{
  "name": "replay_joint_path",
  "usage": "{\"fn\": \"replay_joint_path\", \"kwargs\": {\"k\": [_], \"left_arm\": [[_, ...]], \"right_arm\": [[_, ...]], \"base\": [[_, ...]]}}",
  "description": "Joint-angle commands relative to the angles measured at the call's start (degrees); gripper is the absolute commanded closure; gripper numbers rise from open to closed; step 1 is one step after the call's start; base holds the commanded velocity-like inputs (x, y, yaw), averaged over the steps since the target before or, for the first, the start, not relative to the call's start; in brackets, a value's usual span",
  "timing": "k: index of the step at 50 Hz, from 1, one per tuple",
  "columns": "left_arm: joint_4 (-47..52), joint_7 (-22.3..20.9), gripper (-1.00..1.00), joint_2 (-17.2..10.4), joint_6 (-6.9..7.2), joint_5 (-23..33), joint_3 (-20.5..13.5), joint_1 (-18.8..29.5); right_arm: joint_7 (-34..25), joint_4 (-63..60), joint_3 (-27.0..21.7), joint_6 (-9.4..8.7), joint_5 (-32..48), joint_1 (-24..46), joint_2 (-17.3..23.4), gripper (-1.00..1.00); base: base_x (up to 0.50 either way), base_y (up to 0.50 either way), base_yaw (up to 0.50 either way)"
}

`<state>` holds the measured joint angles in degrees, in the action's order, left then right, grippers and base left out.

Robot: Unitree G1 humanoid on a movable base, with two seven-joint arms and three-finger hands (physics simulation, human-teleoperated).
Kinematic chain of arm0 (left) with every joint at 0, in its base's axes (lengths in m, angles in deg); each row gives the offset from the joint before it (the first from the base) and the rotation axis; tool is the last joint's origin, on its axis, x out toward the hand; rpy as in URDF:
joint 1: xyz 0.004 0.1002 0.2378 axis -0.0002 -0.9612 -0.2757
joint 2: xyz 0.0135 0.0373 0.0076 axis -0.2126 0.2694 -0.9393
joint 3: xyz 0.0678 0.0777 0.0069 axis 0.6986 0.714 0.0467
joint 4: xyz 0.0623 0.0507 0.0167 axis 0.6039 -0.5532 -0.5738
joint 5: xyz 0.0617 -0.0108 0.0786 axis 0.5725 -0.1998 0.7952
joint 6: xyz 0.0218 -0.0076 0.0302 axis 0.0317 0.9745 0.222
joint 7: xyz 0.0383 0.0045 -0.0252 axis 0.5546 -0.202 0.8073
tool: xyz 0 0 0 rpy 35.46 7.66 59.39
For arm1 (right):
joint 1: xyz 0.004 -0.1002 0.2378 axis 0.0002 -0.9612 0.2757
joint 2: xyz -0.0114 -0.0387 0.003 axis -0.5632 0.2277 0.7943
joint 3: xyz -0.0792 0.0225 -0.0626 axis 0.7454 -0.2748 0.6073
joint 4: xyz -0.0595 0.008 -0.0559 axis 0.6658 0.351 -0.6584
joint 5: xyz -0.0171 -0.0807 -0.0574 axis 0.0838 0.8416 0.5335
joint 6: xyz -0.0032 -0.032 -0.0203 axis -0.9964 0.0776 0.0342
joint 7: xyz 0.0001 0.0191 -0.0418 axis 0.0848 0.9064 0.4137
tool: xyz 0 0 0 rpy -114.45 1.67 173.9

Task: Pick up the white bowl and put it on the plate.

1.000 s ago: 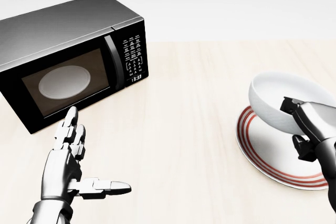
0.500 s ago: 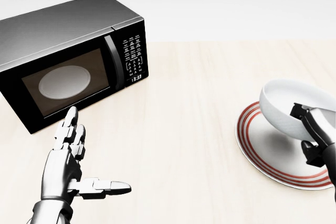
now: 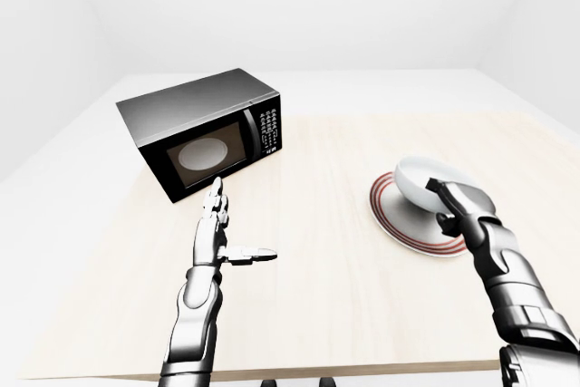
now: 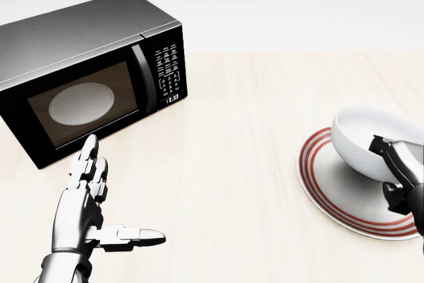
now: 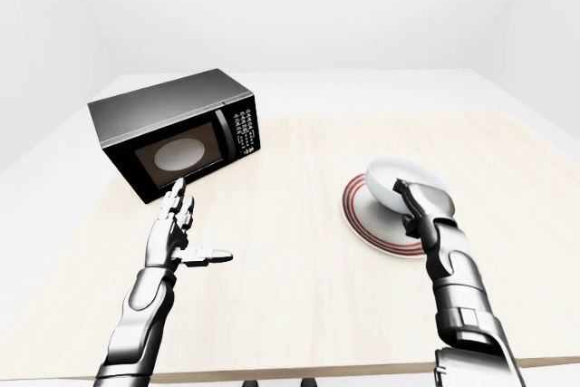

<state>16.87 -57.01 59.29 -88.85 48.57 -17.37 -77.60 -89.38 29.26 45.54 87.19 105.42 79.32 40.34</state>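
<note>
My right hand [image 4: 397, 173] pinches the near rim of the white bowl [image 4: 368, 140], fingers closed on it. Bowl sits tilted over the red-ringed plate [image 4: 338, 197], mouth facing up and toward the head view's right. My left hand [image 4: 89, 207] hovers open, fingers spread, below the microwave [image 4: 86, 71].

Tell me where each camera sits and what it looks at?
Head view: on the head, looking down close at the microwave, bowl and plate; both hands show.
Left-eye view: on the head, wider, whole table; both arms show.
Right-eye view: nearly the same picture, seen a little from the side.
All three share microwave, bowl and plate.
</note>
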Motion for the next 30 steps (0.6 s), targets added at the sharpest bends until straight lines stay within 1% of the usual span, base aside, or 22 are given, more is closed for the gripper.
{"fn": "replay_joint_path", "kwargs": {"k": [1, 15, 30], "left_arm": [[0.00, 0.00, -1.00, 0.00, 0.00, 0.00, 0.00, 0.00], [0.00, 0.00, -1.00, 0.00, 0.00, 0.00, 0.00, 0.00], [0.00, 0.00, -1.00, 0.00, 0.00, 0.00, 0.00, 0.00]], "right_arm": [[3.05, 2.56, 0.16, 0.00, 0.80, 1.15, 0.28, 1.00], [4.23, 4.63, 0.79, 0.00, 0.68, 1.47, 0.26, 1.00], [4.08, 4.22, 0.81, 0.00, 0.59, 0.94, 0.24, 1.00]], "base": [[0.00, 0.00, 0.00], [0.00, 0.00, 0.00], [0.00, 0.00, 0.00]]}}
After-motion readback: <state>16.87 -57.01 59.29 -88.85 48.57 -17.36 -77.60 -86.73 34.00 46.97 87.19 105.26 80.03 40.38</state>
